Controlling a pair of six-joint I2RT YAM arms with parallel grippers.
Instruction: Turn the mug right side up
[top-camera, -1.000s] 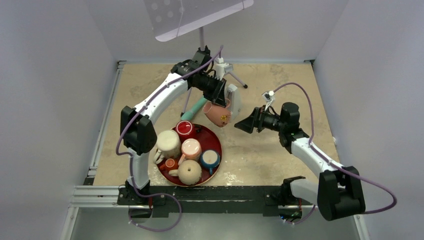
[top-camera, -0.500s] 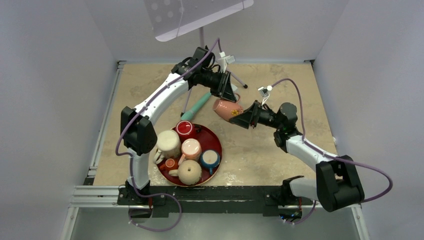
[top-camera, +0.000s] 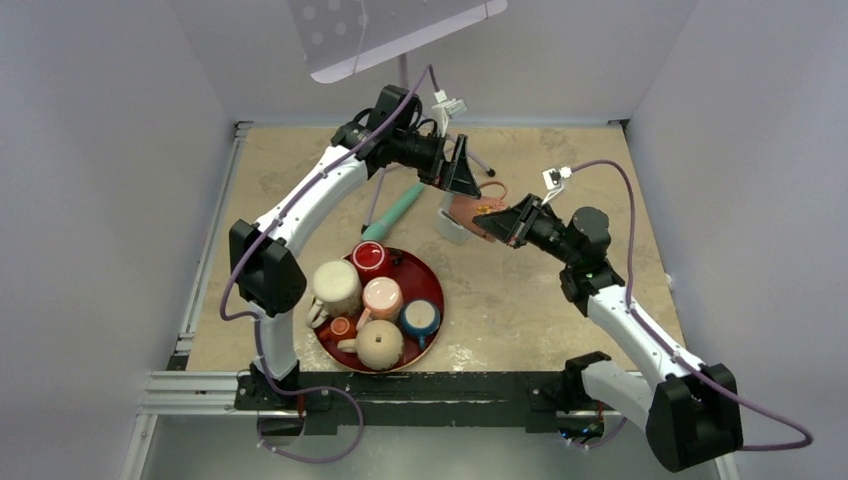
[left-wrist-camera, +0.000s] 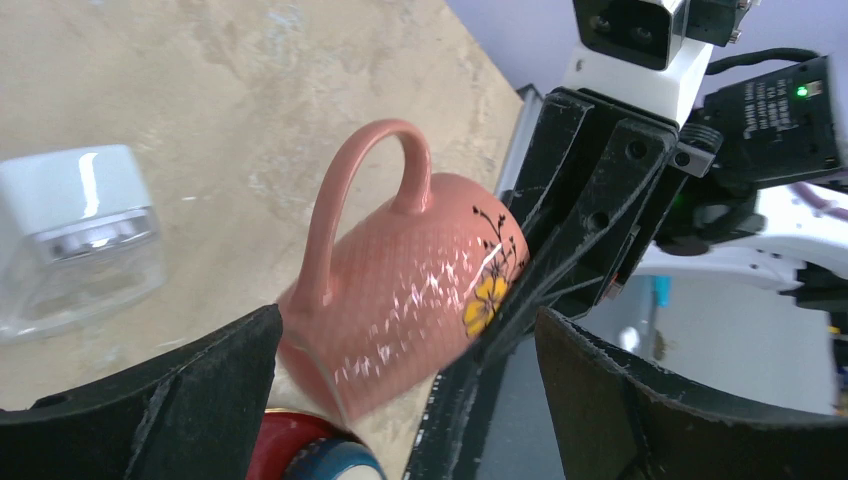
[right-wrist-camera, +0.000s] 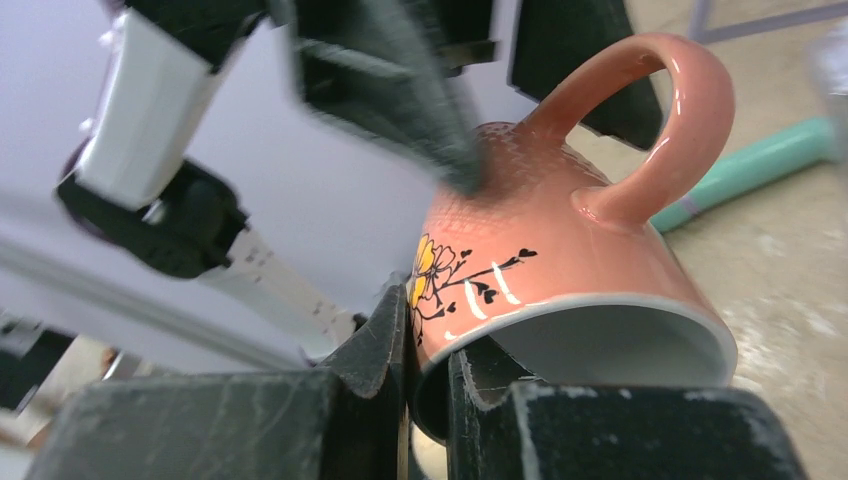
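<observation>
Our left gripper (top-camera: 462, 180) has sprung open and let go, while our right gripper (right-wrist-camera: 432, 352) has pinched the rim of the pink mug (right-wrist-camera: 560, 240); it hangs sideways between both, so righting looks like the right's job.

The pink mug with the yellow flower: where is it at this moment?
In the top view the pink mug is at the back middle, beyond the red tray: the right gripper pinches its rim, the open left gripper flanks it.
</observation>
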